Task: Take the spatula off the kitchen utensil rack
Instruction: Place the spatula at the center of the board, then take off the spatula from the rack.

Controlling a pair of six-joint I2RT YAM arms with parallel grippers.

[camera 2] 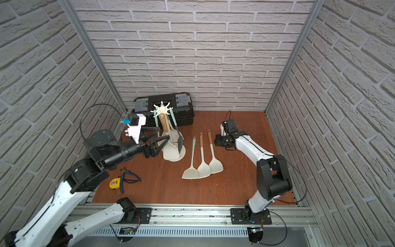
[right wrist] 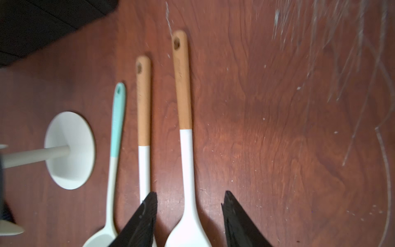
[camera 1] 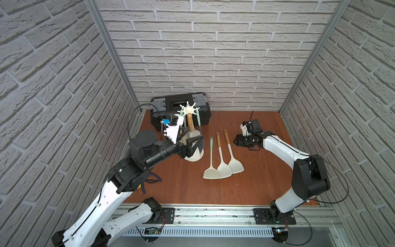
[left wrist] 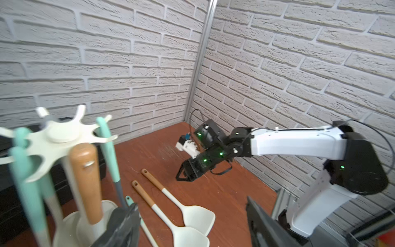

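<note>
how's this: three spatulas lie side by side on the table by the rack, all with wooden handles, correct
Not quite: only the middle spatula and the far spatula have wooden handles. The near spatula, next to the kitchen utensil rack, has a mint handle, as the right wrist view shows. All three lie side by side on the table.

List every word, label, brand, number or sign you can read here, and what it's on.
No text can be read.
Faint marking on the longer wooden spatula handle: too blurred to read.
Label on the yellow tape measure: too small to read.
</note>
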